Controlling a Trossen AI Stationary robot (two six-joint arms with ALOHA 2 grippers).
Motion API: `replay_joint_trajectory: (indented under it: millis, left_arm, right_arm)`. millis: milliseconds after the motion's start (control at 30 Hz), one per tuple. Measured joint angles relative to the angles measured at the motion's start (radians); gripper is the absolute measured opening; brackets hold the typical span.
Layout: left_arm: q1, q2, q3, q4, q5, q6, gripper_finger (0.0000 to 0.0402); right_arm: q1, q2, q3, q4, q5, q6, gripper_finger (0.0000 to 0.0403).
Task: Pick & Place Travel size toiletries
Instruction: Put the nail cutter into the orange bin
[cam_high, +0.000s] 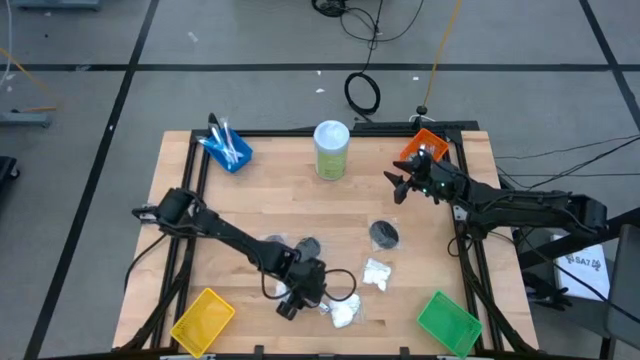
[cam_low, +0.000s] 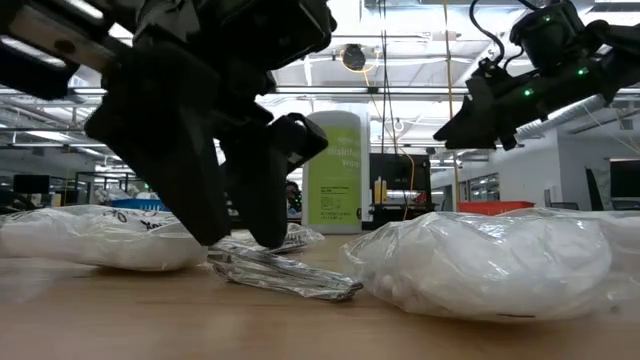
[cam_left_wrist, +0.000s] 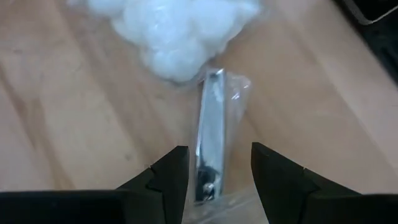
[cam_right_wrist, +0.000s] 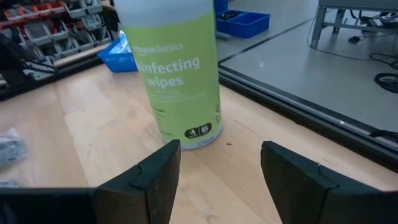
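Note:
My left gripper (cam_left_wrist: 214, 155) is open and low over the table's near middle (cam_high: 290, 303). Its fingers stand on either side of one end of a flat silver nail clipper in clear wrap, which lies flat on the wood (cam_low: 285, 272); I cannot tell whether they touch it. A white packet (cam_left_wrist: 177, 31) lies just beyond the nail clipper, and another white packet (cam_high: 377, 272) lies farther right. Dark grey discs (cam_high: 384, 235) (cam_high: 308, 245) rest on the table. Thin sticks stand in the blue bin (cam_high: 228, 150). My right gripper (cam_right_wrist: 221, 149) is open and raised near the far right (cam_high: 397, 183), facing the canister.
The tall pale-green wipes canister (cam_high: 331, 150) stands at the far middle. The orange bin (cam_high: 425, 148) is at the far right, the yellow bin (cam_high: 203, 320) at the near left and the green bin (cam_high: 448, 322) at the near right. Bare wood lies at the table's centre.

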Motion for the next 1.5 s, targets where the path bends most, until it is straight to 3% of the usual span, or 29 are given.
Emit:
replay_joint_trajectory:
  millis: [200,400,767,900,1067,1133,1333,1500]
  left_arm:
    - [-0.001,0.005,0.0,-0.051,-0.144,-0.008,0.017]
    - [0.003,0.017,0.001,-0.122,-0.142,-0.018,0.017]
    - [0.012,0.032,0.001,-0.09,-0.14,0.058,0.0167]
    - [0.025,0.033,0.001,-0.103,-0.118,0.058,0.0127]
    - [0.044,0.029,0.0,-0.099,-0.089,0.115,0.0031]
    - [0.053,0.017,-0.001,-0.105,-0.084,0.117,0.0031]
    - [0.053,-0.084,-0.006,-0.146,-0.244,0.182,0.0033]
    - [0.059,-0.204,-0.005,-0.104,-0.599,0.268,0.0033]
  right_arm:
    - [0.023,0.0,0.0,0.028,0.0,0.003,0.0212]
    - [0.044,0.0,0.0,0.035,0.0,0.003,0.0212]
    - [0.043,0.0,0.0,0.043,0.0,0.003,0.0212]
    - [0.043,0.0,0.0,0.042,0.0,0.003,0.0212]
    - [0.043,0.0,0.0,0.042,0.0,0.003,0.0212]
    - [0.043,0.0,0.0,0.042,0.0,0.003,0.0212]
    - [0.045,0.0,0.0,0.047,-0.003,0.004,0.0212]
    - [0.064,0.0,0.0,0.087,-0.053,0.004,0.0212]
